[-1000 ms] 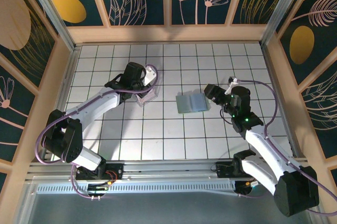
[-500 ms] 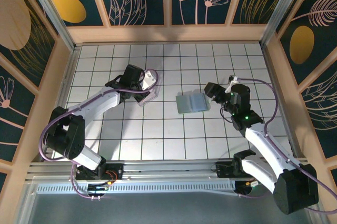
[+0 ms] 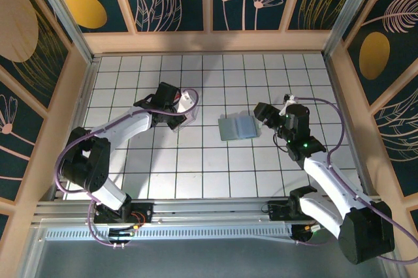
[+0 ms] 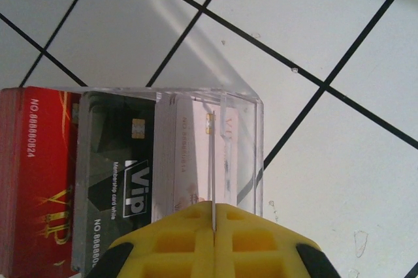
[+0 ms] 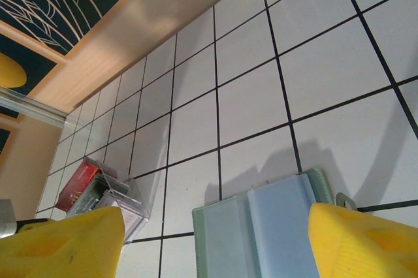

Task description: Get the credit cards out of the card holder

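We are holding one card at the box, with the holder lying open at mid-counter.
Our left hand (image 3: 179, 113) (image 4: 213, 207) is pinching shut on a thin card (image 4: 213, 160), seen edge-on, at the clear box (image 3: 187, 120) (image 4: 258, 154) of red, black and white cards. The holder (image 3: 238, 126) (image 5: 261, 226) is lying flat on the counter (image 3: 261, 167). Our right hand (image 3: 262, 113) (image 5: 212, 229) is hovering at its right edge, spread wide and gripping nothing.
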Controlling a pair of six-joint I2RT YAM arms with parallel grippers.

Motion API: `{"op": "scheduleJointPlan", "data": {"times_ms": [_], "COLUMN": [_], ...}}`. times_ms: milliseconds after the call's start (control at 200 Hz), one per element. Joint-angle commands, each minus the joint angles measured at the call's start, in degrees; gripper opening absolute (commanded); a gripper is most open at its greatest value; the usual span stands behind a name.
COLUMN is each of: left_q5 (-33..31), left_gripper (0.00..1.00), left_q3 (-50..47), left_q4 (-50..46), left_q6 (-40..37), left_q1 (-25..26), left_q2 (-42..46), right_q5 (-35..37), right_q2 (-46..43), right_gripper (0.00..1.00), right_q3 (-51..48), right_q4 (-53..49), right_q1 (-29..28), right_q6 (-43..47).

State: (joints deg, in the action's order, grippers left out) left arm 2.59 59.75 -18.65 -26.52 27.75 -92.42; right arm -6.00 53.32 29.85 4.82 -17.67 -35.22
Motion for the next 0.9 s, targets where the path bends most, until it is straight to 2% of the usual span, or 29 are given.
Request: {"op": "scheduleJointPlan", "data": {"times_ms": [0, 896], "left_q5": [1.43, 1.06], "left_gripper": [0.00, 0.00], "left_q3": [0.81, 4.97], "left_q4": [-2.23, -3.76], "left_q6": [-1.86, -3.84], "left_q1": [-0.51, -0.86], "left_q2": [-1.04, -7.38], "right_q5": [1.17, 1.08], "right_q2": [0.20, -0.14], "right_gripper": [0.74, 0.74], "right_q3": [1.58, 0.97], "right_q4": [-0.32, 0.01], "right_q1": [0.37, 0.44], "right_q6": [-0.99, -1.82]}}
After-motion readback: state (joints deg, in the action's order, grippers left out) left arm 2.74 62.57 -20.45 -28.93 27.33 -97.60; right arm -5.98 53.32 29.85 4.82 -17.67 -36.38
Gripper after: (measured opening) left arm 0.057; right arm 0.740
